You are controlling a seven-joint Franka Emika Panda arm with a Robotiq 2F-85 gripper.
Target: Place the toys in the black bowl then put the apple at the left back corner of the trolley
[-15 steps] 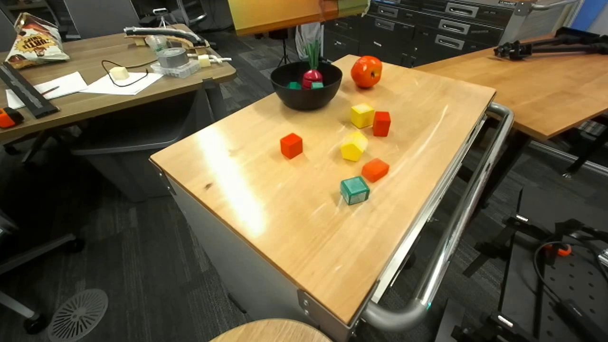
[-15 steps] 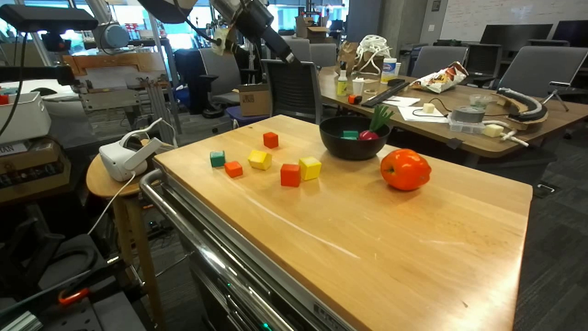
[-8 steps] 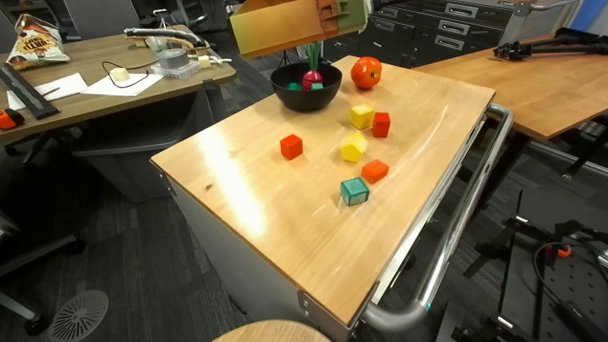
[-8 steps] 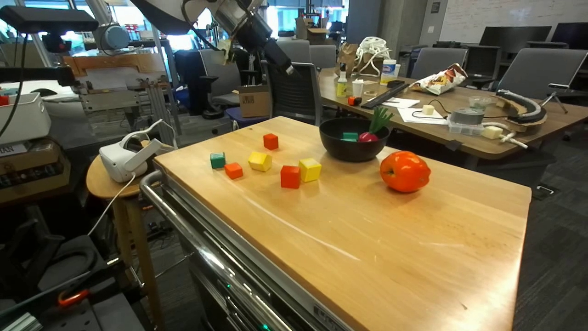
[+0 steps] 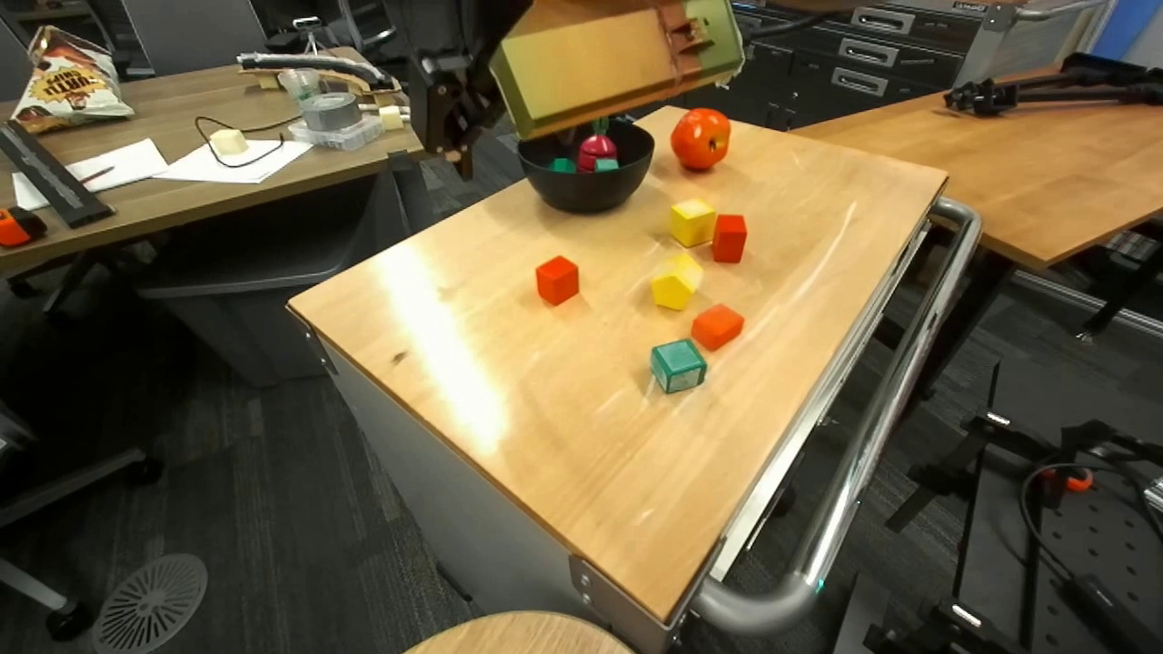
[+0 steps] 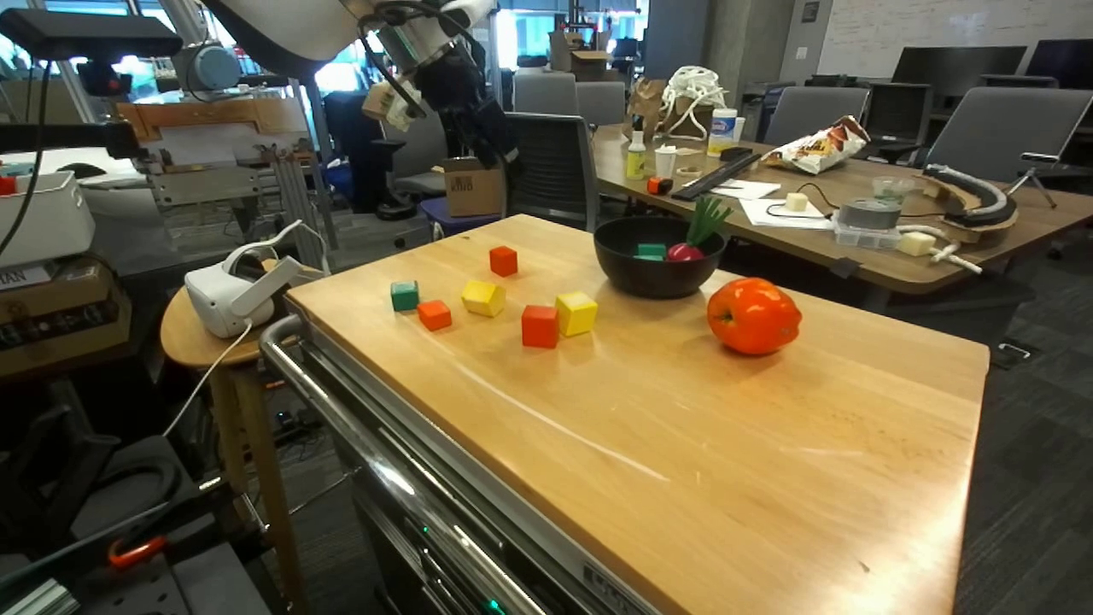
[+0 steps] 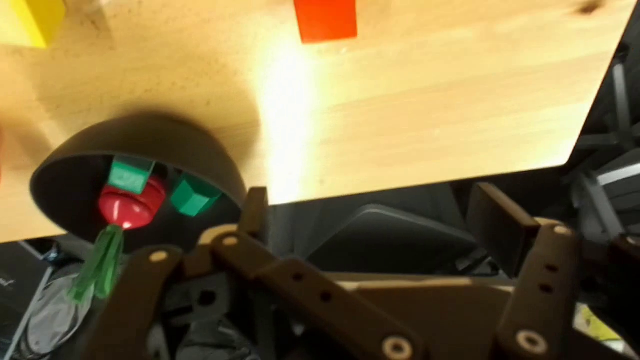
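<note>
Wrist view: dark two-fingered robot gripper [image 7: 376,215], fingers [image 7: 257,212] spread wide, nothing between them; raised to one side of the deep, round black bowl [image 5: 586,193]. Moving bowlward or downward without clearing the rim could catch and tip it.
Black bowl: upright, apparently close to an edge of the grey, light-wood-topped trolley [image 5: 581,436]; a knock from the gripper could carry it over.
Inside the bowl: dark-red round toy with green leafy stalks [image 7: 127,212]; two small teal-green blocks [image 7: 192,195]. Because the stalks rise past the rim, a block released onto them may be deflected outside.
Near the bowl, paired: solid yellow cube [image 5: 692,223] and red box-shaped block [image 5: 730,239], just beside each other, contact uncertain. A finger descending without clearance would shove the neighbour.
Near the bowl, single: glossy, round red-orange apple [image 6: 754,316], presumably last to be moved. Closing off-centre on its curved sides may set it rolling; "left back corner", read from the wrong viewpoint, would misplace it.
Farther from the bowl: small red cube [image 5: 557,280], standing alone; a pinch across its corners would spin it. Likewise a yellow five-sided block [image 5: 677,282], whose slanted faces may slip in a grip.
Farthest from the bowl: orange-red block [image 5: 718,327] and blue-green cube [image 5: 679,365], close together. Longest carry, hence greatest chance of a weak grip failing; approaching one may disturb the other.
</note>
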